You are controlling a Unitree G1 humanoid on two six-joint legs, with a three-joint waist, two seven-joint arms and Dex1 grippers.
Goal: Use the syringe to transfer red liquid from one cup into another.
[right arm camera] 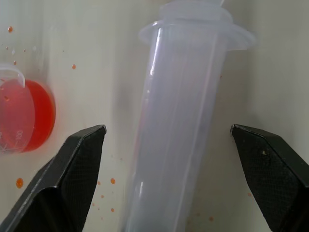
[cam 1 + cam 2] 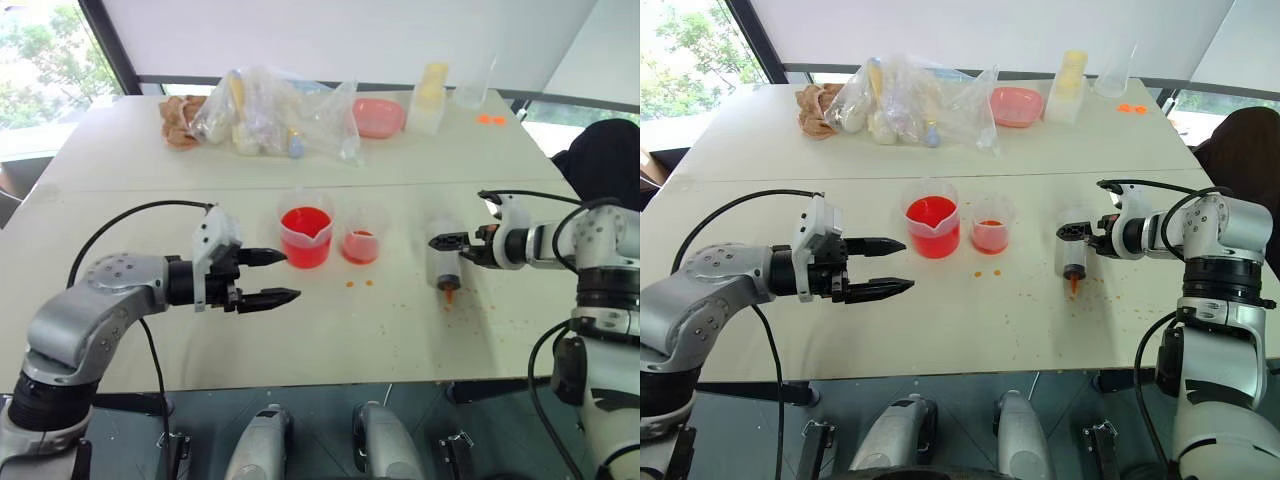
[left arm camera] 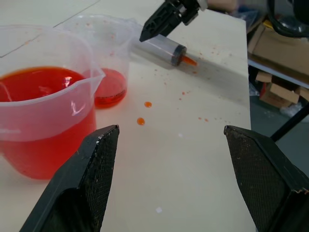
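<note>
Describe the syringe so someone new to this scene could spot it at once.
On the pale table, look to the robot's right of the two red-filled cups. The syringe lies flat there, between the right gripper's open fingers. It is a clear tube with an orange tip, unlike the cups.

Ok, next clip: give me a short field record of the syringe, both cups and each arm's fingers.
syringe: lying on the table, nozzle toward the robot, between the open right fingers, not gripped
beaker: upright, holds red liquid
small cup: upright beside the beaker, shallow red liquid
left fingers: open, near the beaker, holding nothing
spills: orange droplets on the table
</note>
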